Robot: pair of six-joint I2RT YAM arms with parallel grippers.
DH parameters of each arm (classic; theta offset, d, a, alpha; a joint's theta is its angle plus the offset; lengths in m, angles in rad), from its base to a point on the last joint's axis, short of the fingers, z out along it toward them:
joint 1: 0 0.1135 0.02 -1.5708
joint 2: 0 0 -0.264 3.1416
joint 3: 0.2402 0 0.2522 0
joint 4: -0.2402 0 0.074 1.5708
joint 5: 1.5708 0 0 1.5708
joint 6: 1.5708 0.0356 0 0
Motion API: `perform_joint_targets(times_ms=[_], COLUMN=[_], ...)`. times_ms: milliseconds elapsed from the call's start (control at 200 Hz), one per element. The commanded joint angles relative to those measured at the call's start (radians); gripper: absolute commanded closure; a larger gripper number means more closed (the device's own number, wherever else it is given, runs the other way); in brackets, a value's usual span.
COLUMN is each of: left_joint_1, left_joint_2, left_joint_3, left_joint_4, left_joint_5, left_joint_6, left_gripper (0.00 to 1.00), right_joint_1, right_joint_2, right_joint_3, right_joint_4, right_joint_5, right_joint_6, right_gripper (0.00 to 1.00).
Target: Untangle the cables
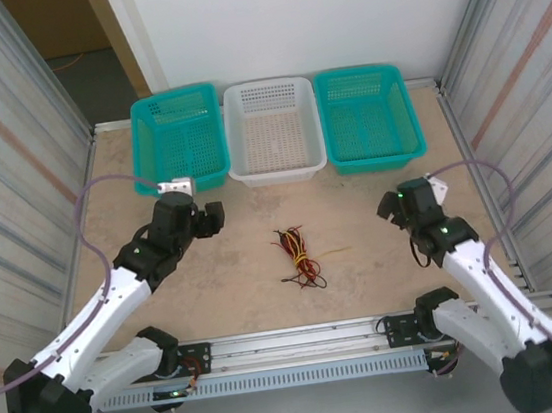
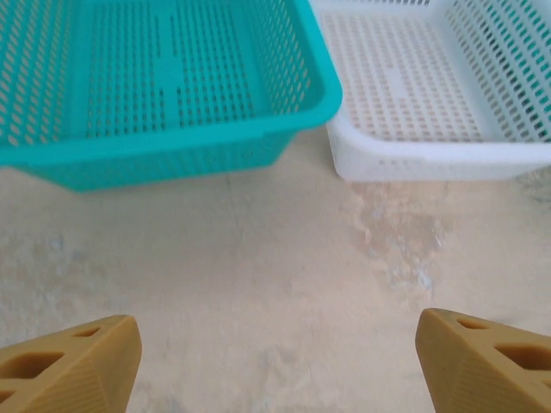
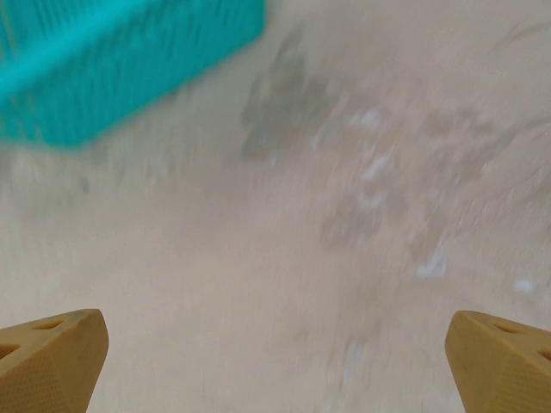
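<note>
The cables (image 1: 297, 255) lie in a small tangle of red, black and pale yellow wires on the table, midway between the two arms. My left gripper (image 1: 213, 218) hovers to their left, open, its tan fingertips (image 2: 69, 366) wide apart over bare table with nothing between them. My right gripper (image 1: 390, 205) is to the cables' right, also open, with its fingertips (image 3: 52, 357) spread at the frame's lower corners above bare, blurred tabletop. The cables are out of both wrist views.
Three baskets stand along the back: a teal one (image 1: 179, 138) at left, a white one (image 1: 274, 129) in the middle, a teal one (image 1: 368, 117) at right. The left wrist sees the teal basket (image 2: 164, 86) and white basket (image 2: 430, 95) close ahead. Corrugated walls flank the table.
</note>
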Motion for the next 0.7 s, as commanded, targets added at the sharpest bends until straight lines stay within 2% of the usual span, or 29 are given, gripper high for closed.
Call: perform_joint_targets(times_ms=[0, 45, 95, 190, 281, 366, 436, 596, 696], left_joint_1=[0.011, 0.058, 0.147, 0.277, 0.302, 0.328, 0.331, 0.374, 0.404], left_joint_2=[0.002, 0.022, 0.062, 0.172, 0.317, 0.461, 0.534, 0.620, 0.632], left_joint_3=[0.062, 0.097, 0.148, 0.281, 0.438, 0.549, 0.575, 0.565, 0.531], left_joint_4=[-0.146, -0.180, -0.199, -0.191, -0.176, -0.148, -0.125, -0.149, -0.130], left_joint_5=[0.066, 0.117, 0.229, 0.398, 0.377, 0.420, 0.371, 0.355, 0.346], left_joint_6=[-0.130, -0.152, -0.178, -0.173, -0.098, -0.059, -0.051, -0.112, -0.107], left_gripper=[0.13, 0.12, 0.15, 0.19, 0.17, 0.17, 0.18, 0.22, 0.22], right_joint_1=[0.164, 0.239, 0.304, 0.354, 0.376, 0.434, 0.474, 0.425, 0.426], right_joint_2=[0.137, 0.216, 0.284, 0.364, 0.418, 0.441, 0.428, 0.421, 0.418], right_joint_3=[0.167, 0.229, 0.294, 0.396, 0.483, 0.515, 0.495, 0.486, 0.468], right_joint_4=[-0.222, -0.263, -0.297, -0.288, -0.273, -0.239, -0.186, -0.163, -0.131], right_joint_5=[0.043, 0.061, 0.082, 0.058, 0.046, 0.130, 0.165, -0.019, -0.067], right_joint_6=[0.035, 0.038, 0.054, 0.064, 0.072, 0.062, 0.026, 0.016, -0.011], right_gripper=[0.01, 0.01, 0.01, 0.01, 0.01, 0.01, 0.01, 0.01, 0.00])
